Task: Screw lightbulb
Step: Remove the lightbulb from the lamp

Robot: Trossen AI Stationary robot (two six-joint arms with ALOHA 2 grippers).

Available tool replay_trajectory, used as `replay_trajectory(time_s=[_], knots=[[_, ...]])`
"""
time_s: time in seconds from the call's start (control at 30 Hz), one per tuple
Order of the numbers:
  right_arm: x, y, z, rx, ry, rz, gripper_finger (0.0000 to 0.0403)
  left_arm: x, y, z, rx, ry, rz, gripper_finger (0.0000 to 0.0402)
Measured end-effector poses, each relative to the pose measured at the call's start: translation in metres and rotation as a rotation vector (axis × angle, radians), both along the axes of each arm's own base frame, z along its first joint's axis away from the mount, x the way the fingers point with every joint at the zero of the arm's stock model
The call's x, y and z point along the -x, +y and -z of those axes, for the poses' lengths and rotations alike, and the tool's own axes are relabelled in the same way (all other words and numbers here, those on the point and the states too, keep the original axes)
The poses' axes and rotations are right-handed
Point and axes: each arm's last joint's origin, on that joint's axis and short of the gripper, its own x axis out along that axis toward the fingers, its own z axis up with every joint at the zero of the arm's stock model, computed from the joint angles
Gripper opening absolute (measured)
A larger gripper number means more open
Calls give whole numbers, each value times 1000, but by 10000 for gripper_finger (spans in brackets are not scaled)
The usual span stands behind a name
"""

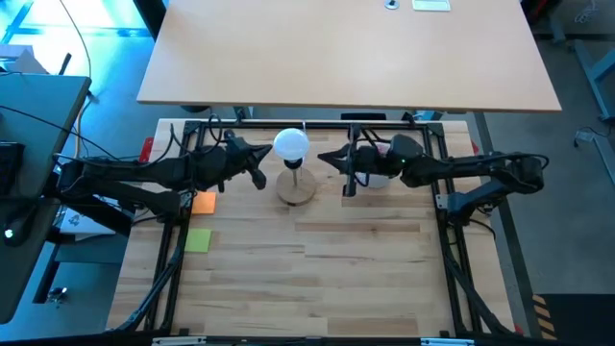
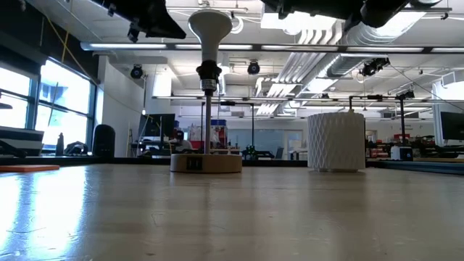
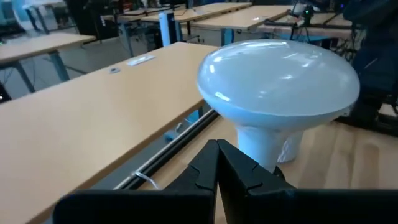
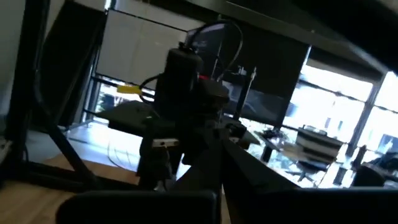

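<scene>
The white lightbulb stands globe up, with its narrow neck in the black socket at the top of the post on the round wooden base. My left gripper is shut and sits just left of the bulb, at globe height. In the left wrist view its tips point at the bulb's neck, and a small gap shows from above. My right gripper is shut and sits just right of the bulb, clear of it.
A white perforated cup stands right of the base, under my right arm. An orange pad and a green note lie at the left. Black frame rails run along the table's sides. Bare wood lies toward the near edge.
</scene>
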Motion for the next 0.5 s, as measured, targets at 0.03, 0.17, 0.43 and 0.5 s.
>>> replay_trajectory(time_s=[0.03,0.17,0.43,0.5], knots=[[1,-2,1,-31,-1,1,0,0,0,1,2,-1,-12,0],[7,-16,7,-173,-2,22,0,2,7,7,36,-4,-67,0],[38,-41,33,-248,-96,103,0,17,18,25,62,-67,-42,0],[43,-45,40,-247,-101,122,0,20,18,27,36,-119,11,0]])
